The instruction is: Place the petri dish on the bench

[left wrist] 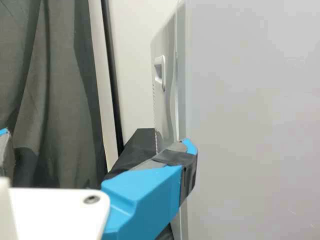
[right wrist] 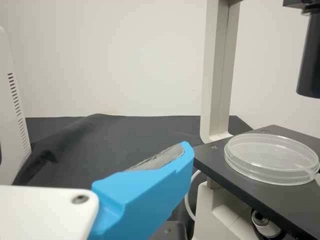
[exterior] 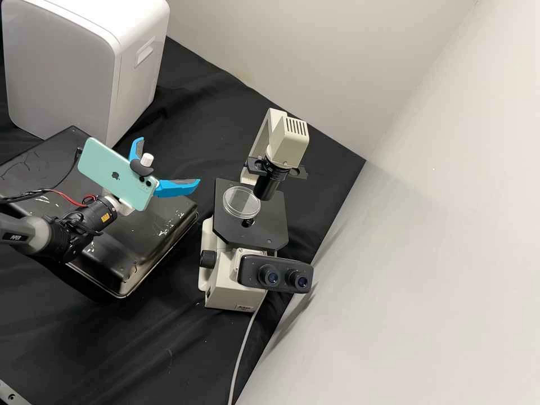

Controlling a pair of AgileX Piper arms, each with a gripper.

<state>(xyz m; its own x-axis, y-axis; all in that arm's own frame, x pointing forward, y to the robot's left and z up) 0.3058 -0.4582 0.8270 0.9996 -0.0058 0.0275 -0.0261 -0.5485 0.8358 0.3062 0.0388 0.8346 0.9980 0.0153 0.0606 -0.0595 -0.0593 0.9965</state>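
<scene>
Currently the petri dish (exterior: 242, 201) sits flat on the black stage (exterior: 264, 230) of the microscope (exterior: 225, 281), just beside and below the dark lens barrel (exterior: 269, 181); it is clear and round, and nothing touches it. The right claw (exterior: 169, 162) hangs over a dark tray (exterior: 140, 247) to the left of the microscope, its two blue fingers (right wrist: 150, 185) spread wide and holding nothing. One fingertip points at the near edge of the stage, close to it but apart from the dish. A teal phone (exterior: 115, 173) is mounted on that wrist. The left claw (left wrist: 95, 140) is also spread open and empty, close up against the side of a white appliance (left wrist: 240, 100). The black bench (exterior: 140, 349) carries the microscope, tray and appliance
</scene>
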